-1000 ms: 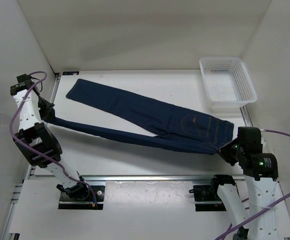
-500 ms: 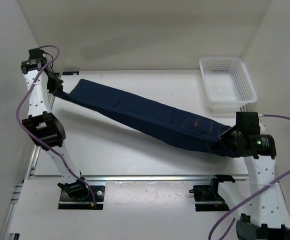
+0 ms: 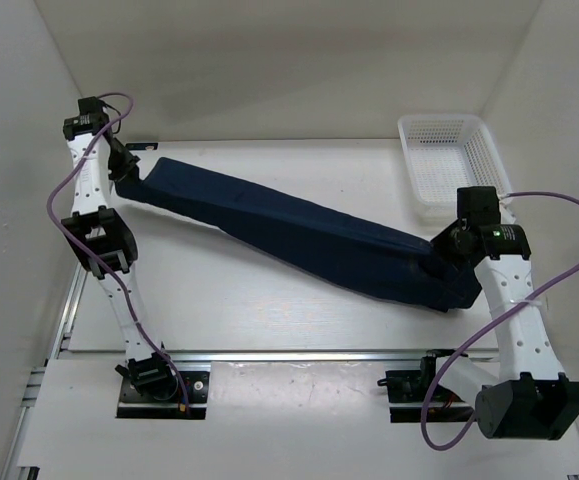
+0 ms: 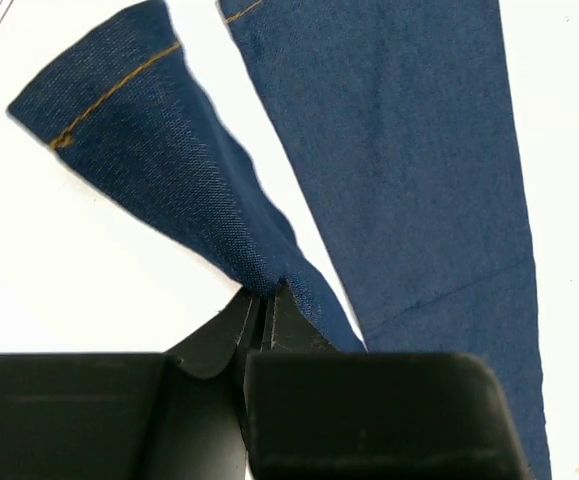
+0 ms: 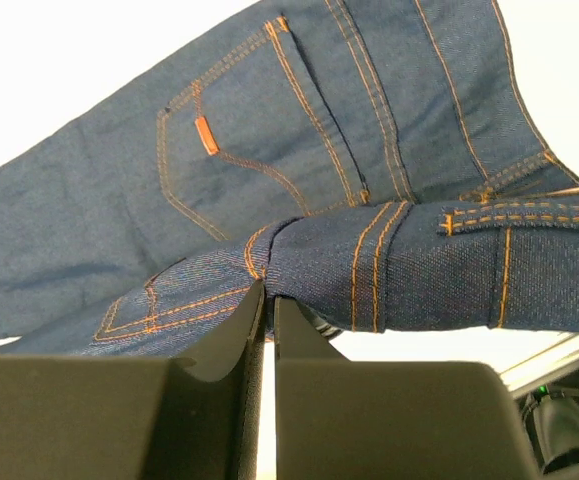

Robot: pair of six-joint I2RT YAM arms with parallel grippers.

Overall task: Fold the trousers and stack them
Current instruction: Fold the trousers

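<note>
Progress looks early: the dark navy-blue denim trousers (image 3: pixel 299 230) stretch across the white tabletop (image 3: pixel 269 310), one leg held over the other in a lengthwise fold not yet let go. The left gripper (image 3: pixel 127 172) has its jaws pressed together on a leg above its hem, and the right gripper (image 3: pixel 447 255) pinches the cloth below the waistband, at an orange-stitched back pocket. Crosswise folds and stacking appear to remain. The long axis runs diagonally, hems at far left, waist at near right, near the white plastic mesh basket (image 3: pixel 454 165).
</note>
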